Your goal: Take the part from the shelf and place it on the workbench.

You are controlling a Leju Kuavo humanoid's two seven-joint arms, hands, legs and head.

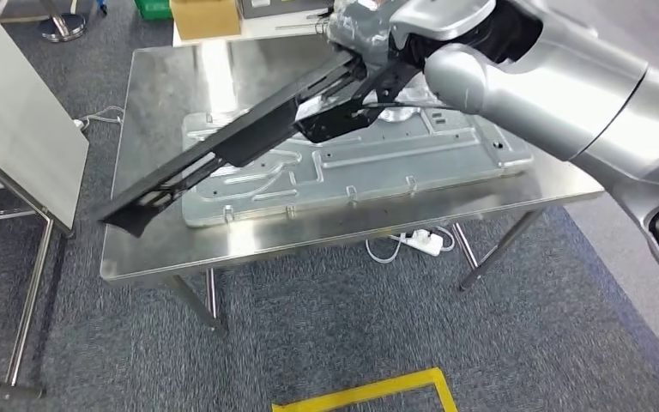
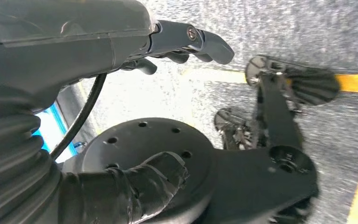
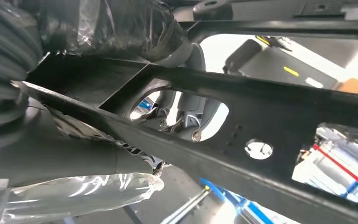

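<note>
The right hand reaches in from 2 o'clock, grasping the long black part slanted above the tabletop; its fingers are mostly hidden. The left hand hangs, holding nothing, fingers open.

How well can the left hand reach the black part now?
Probably not, as things stand. The left hand hangs low over the floor, holding nothing, while the black part is held up over the workbench by the right hand.
</note>
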